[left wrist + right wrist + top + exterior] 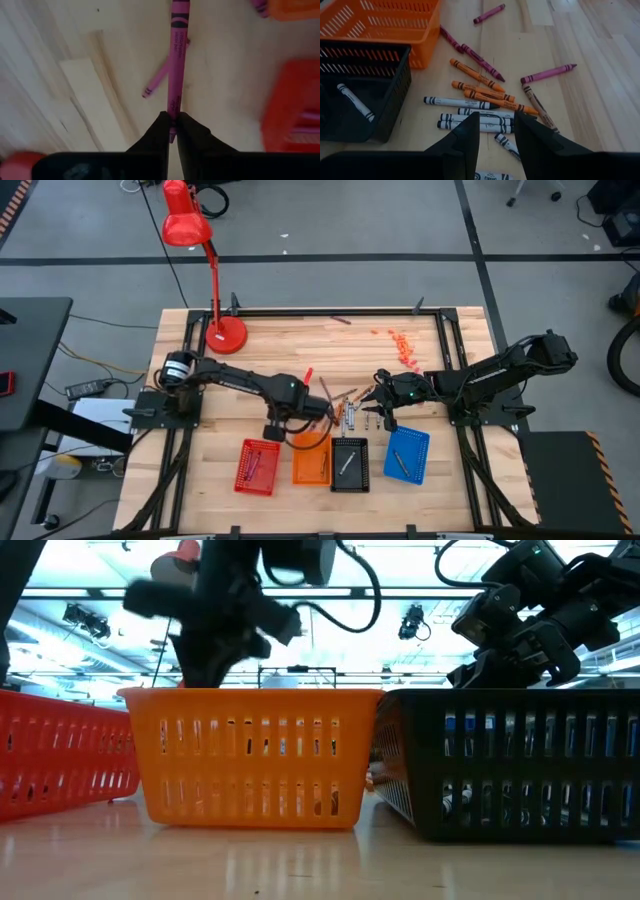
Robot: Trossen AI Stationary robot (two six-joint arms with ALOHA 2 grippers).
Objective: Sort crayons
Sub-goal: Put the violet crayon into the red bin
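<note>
The left end effector [172,131] is clamped on the tail of a purple crayon [176,60] above the worktop [300,345], likely to carry it to a tray, while the right end effector [496,137], fingers apart, hovers over the loose crayons [485,97] beside the orange tray [385,25].

Orange tray [380,25] and black tray [365,90] sit side by side next to the crayons [485,102].
</note>
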